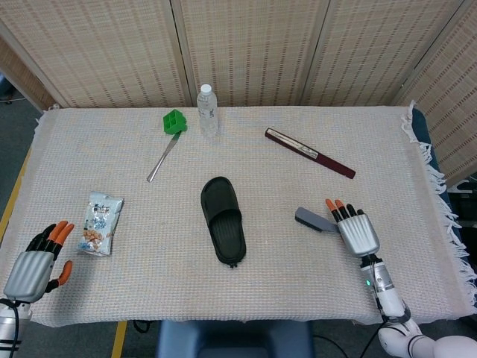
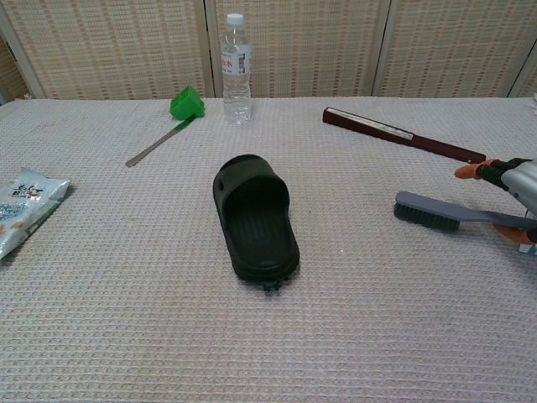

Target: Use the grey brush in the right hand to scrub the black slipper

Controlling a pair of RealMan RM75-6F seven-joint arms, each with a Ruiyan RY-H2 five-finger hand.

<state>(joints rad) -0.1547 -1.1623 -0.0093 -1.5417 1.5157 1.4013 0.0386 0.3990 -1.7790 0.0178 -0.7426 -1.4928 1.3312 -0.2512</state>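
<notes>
The black slipper (image 1: 223, 218) (image 2: 254, 217) lies sole down in the middle of the cloth, its toe end towards the back edge. To its right the grey brush (image 1: 313, 219) (image 2: 428, 211) rests on the cloth, bristles down. Its handle runs to the right under my right hand (image 1: 356, 231) (image 2: 513, 191). That hand's fingers are stretched out and apart, above and below the handle, and do not grip it. My left hand (image 1: 31, 261) lies at the front left corner with spread fingers and holds nothing. It does not show in the chest view.
A water bottle (image 1: 207, 110) (image 2: 236, 69) stands at the back, with a green-headed tool (image 1: 174, 121) (image 2: 186, 103) to its left. A dark red stick (image 1: 309, 153) (image 2: 403, 134) lies at the back right. A snack bag (image 1: 100, 222) (image 2: 21, 206) lies at the left.
</notes>
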